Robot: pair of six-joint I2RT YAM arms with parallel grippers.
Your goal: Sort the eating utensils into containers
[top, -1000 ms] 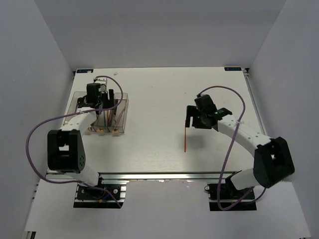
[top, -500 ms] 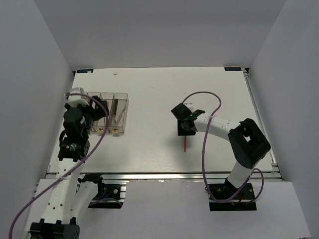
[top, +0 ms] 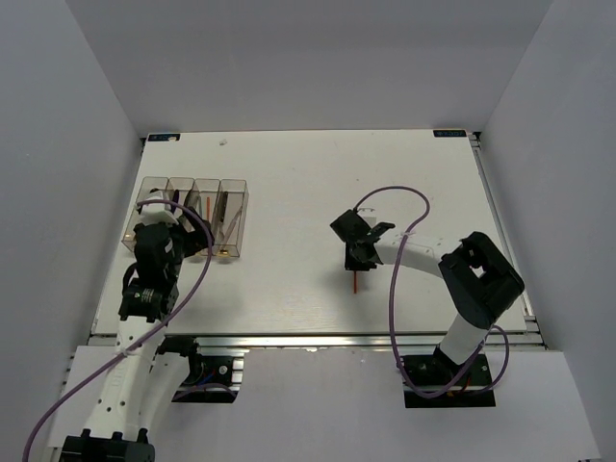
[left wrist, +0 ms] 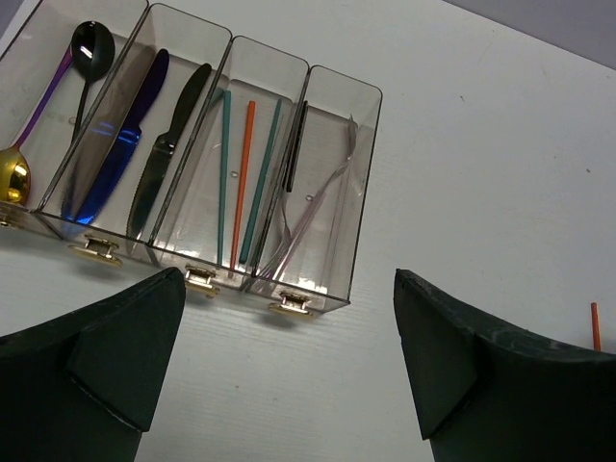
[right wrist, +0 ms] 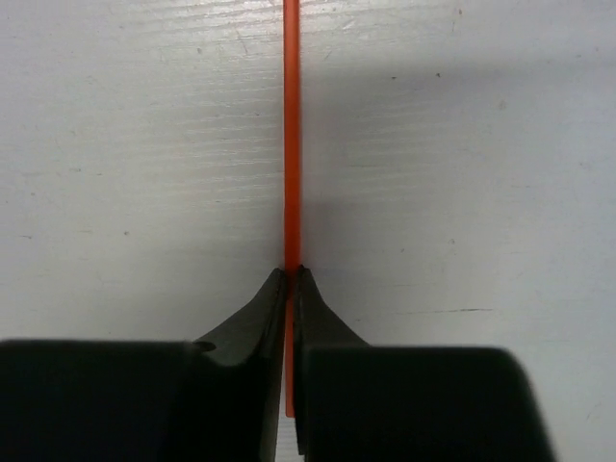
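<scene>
- At mid-table, my right gripper [right wrist: 289, 274]: jaws pinching orange-red chopstick [right wrist: 291, 144] lying on table [right wrist: 433, 192].
- My left gripper [left wrist: 289, 279]: jaws spread wide, hovering near the four bins [left wrist: 364, 183].

The bins [left wrist: 364, 197], at the upper left of the left wrist view, looked like clear smoky-brown plastic, smooth and glossy, with shiny brass-coloured tabs [left wrist: 290, 306] on their lower ends. Inside, the gold-bowled spoon [left wrist: 12, 178] and the blue knife [left wrist: 108, 159] gleamed like polished metal. The black spoon [left wrist: 92, 43] was glossy too, the black knife [left wrist: 171, 140] duller, and the teal chopsticks [left wrist: 224, 164] looked matt.

In the right wrist view the loose orange-red chopstick [right wrist: 292, 135] was smooth. The white table [right wrist: 135, 144] was matt, with a faint wood-like grain and small scuffs. The fingers [right wrist: 252, 322] of the right gripper [right wrist: 291, 272] looked like matt black plastic.
</scene>
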